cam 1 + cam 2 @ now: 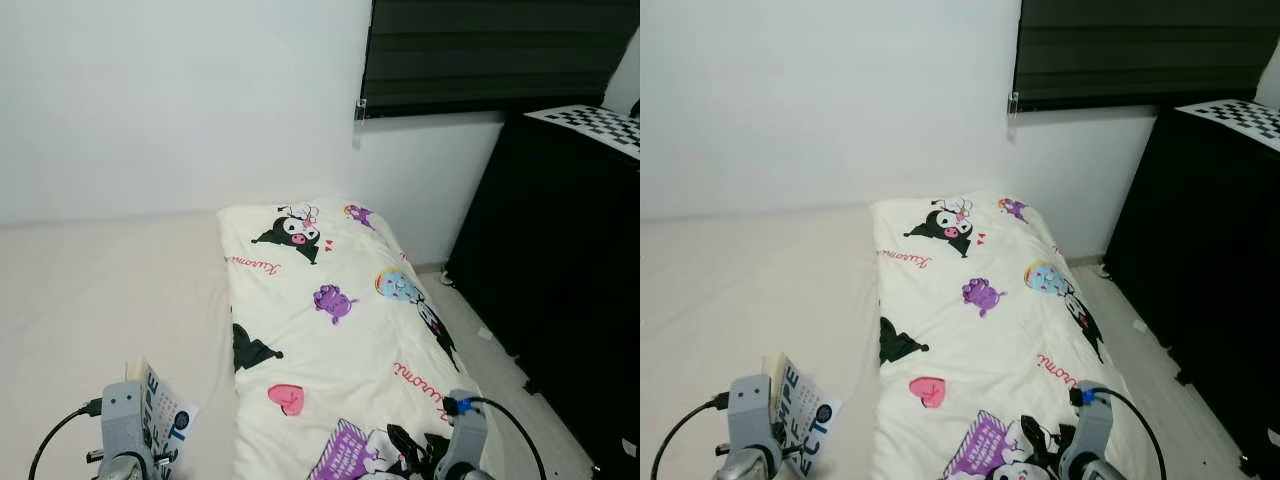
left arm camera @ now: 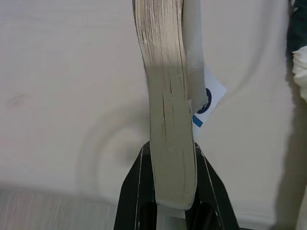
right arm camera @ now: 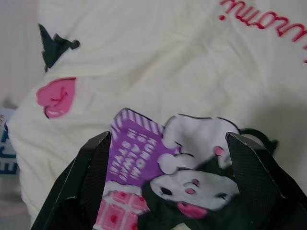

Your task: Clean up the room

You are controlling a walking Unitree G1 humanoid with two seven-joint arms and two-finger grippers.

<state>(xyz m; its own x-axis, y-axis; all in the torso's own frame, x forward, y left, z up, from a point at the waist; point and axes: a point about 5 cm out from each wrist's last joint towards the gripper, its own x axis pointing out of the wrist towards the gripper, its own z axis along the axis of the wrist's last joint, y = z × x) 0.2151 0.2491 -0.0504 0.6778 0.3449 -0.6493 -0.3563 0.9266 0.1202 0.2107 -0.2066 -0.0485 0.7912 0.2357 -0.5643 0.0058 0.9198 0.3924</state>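
Observation:
A paperback book (image 2: 165, 110) with a white cover and blue lettering is clamped between the two black fingers of my left gripper (image 2: 168, 187); it hangs over the bare cream mattress at the lower left (image 1: 165, 420). My right gripper (image 3: 177, 182) stands open just above a white cartoon-print blanket (image 1: 330, 320), with its fingers (image 3: 86, 177) either side of a purple and black print. The right wrist (image 1: 460, 440) shows at the bottom edge of the eye views.
The blanket covers the right half of the bed (image 1: 90, 300), which runs to a white wall. A tall black cabinet (image 1: 560, 270) stands on the right beside a strip of floor (image 1: 480, 340). A dark window blind (image 1: 490, 50) hangs above.

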